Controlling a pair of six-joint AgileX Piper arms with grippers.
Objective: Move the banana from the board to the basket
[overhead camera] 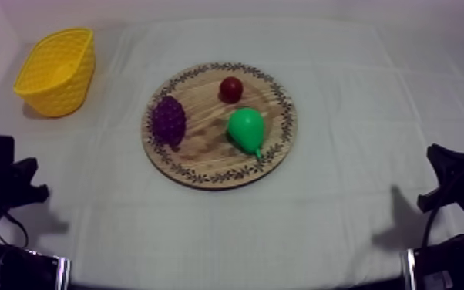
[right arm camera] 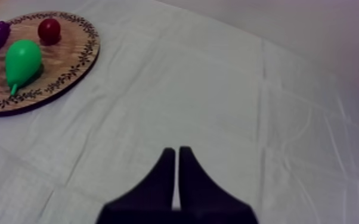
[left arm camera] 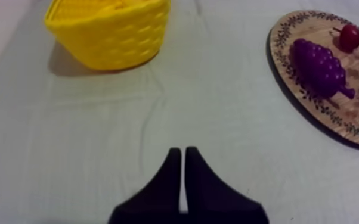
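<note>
The round wooden board lies at the table's middle and carries a purple bunch of grapes, a small red fruit and a green pear. The yellow basket stands at the far left; what lies inside it is hidden by its wall. My left gripper is shut on nothing, moving over bare cloth with the basket ahead of it and the board off to the side. My right gripper is also shut on nothing, well away from the board and the pear.
Both arms are low at the near corners, the left arm and the right arm. Creased grey-white cloth stretches between them and the board.
</note>
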